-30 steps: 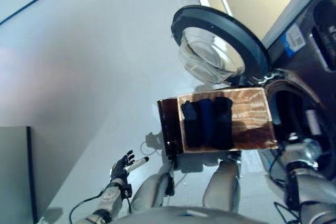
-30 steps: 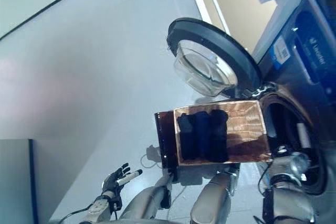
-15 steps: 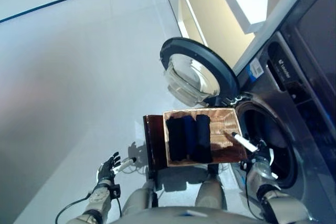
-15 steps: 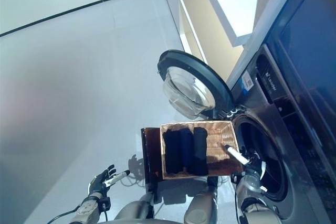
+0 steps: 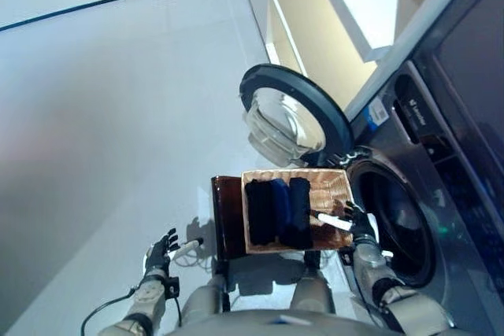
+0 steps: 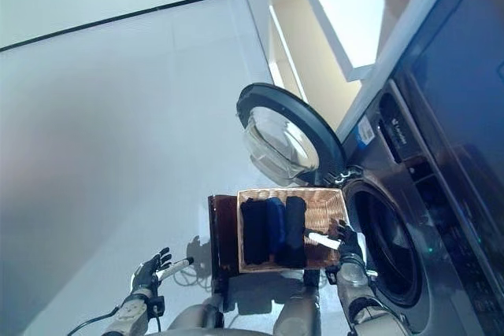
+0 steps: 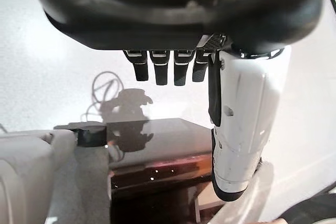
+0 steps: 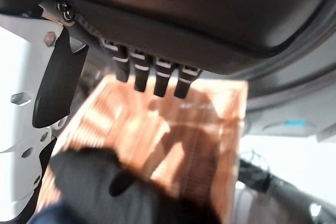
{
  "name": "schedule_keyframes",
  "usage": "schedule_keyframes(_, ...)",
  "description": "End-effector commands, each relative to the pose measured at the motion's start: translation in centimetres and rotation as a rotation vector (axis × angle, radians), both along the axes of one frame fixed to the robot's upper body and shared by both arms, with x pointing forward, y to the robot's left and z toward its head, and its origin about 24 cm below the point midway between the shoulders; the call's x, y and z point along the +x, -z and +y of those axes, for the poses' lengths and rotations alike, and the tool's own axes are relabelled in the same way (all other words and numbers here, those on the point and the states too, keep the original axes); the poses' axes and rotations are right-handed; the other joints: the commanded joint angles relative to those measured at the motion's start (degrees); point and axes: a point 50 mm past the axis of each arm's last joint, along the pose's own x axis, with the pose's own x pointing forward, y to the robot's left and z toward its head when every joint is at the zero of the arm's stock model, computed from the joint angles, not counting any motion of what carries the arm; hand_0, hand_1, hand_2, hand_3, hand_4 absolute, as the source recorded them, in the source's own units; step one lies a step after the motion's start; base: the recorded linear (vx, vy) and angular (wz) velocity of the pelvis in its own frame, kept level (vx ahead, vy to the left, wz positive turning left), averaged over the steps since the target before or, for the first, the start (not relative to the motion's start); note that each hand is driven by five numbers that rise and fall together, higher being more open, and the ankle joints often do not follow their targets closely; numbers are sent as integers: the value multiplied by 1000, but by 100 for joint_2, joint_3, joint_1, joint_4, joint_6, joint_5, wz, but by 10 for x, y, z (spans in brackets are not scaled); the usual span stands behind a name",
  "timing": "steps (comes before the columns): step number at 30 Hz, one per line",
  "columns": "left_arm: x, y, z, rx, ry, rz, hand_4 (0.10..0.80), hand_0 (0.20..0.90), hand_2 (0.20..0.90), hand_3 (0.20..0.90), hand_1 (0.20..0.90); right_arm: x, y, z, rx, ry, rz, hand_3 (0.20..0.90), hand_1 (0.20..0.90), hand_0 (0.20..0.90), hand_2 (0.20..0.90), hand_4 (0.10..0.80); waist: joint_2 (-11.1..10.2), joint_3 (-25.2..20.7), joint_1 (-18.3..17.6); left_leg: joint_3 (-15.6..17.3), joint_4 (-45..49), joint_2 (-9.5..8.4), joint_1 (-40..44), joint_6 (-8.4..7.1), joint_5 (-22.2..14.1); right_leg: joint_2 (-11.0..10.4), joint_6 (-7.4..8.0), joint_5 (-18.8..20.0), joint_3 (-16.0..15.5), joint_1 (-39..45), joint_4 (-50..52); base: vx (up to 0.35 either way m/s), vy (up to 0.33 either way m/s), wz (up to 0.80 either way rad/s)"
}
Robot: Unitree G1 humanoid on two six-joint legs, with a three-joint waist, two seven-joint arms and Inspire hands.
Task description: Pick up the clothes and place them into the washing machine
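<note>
Dark navy and black clothes (image 5: pixel 276 212) lie in the shallow wicker basket (image 5: pixel 334 190) on the low dark brown box (image 5: pixel 224 216), beside the washing machine (image 5: pixel 402 218) whose round door (image 5: pixel 293 113) stands open. My right hand (image 5: pixel 356 227) is open, over the basket's edge nearest the drum, its white-covered thumb reaching toward the clothes. The right wrist view shows its straight fingers (image 8: pixel 155 78) above the wicker (image 8: pixel 173 135) and dark cloth (image 8: pixel 105 187). My left hand (image 5: pixel 161 250) is open and empty over the floor, left of the box.
The grey machine front and its dark drum opening (image 5: pixel 398 222) are to the right. Pale floor (image 5: pixel 118 139) stretches to the left and far side. The left wrist view shows the brown box's top (image 7: pixel 152 140) past the fingers.
My right hand has moved from beside the drum opening to over the basket's right edge. The left hand has stayed. The camera has shifted slightly.
</note>
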Motion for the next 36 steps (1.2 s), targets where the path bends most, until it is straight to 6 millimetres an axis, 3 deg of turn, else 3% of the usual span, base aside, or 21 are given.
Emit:
schedule_keyframes(1,20,-14,25,88,-34,-73,800,900,900,900,900,34,-24,5,-47,-24,-110,900,900,900,900,800,-175,488,159,258,915,371,4,-628,-669,-445,-6,732,212,-607,577,-45,32,14)
schedule_keyframes(9,27,-19,30,113,-36,-81,800,900,900,900,900,46,-28,8,-135,-60,-51,900,900,900,900,800,-74,667,285,223,1467,191,-490,-600,-829,-539,-67,687,255,-943,829,-28,24,13)
schedule_keyframes(19,37,-23,25,109,-27,-113,800,900,900,900,900,63,-42,9,-212,-99,-88,900,900,900,900,800,-77,791,298,204,2085,139,-1010,-511,-1067,-575,-135,489,454,-1402,1346,-12,14,10)
schedule_keyframes(24,39,-23,21,99,-23,-123,800,900,900,900,900,80,-59,7,-271,-115,-137,900,900,900,900,800,-21,844,368,185,2146,148,-1104,-511,-1078,-580,-156,449,435,-1451,1390,0,0,0)
schedule_keyframes(28,39,-23,23,108,-26,-118,800,900,900,900,900,97,-76,17,-288,-154,-198,900,900,900,900,800,-29,871,434,135,2220,142,-1155,-497,-1093,-579,-172,412,409,-1442,1451,3,-3,1)
schedule_keyframes(36,41,-25,30,133,-23,-106,800,900,900,900,900,111,-85,38,-304,-225,-220,900,900,900,900,800,-62,888,566,42,2421,129,-1301,-467,-1180,-601,-196,324,372,-1499,1635,6,-11,3)
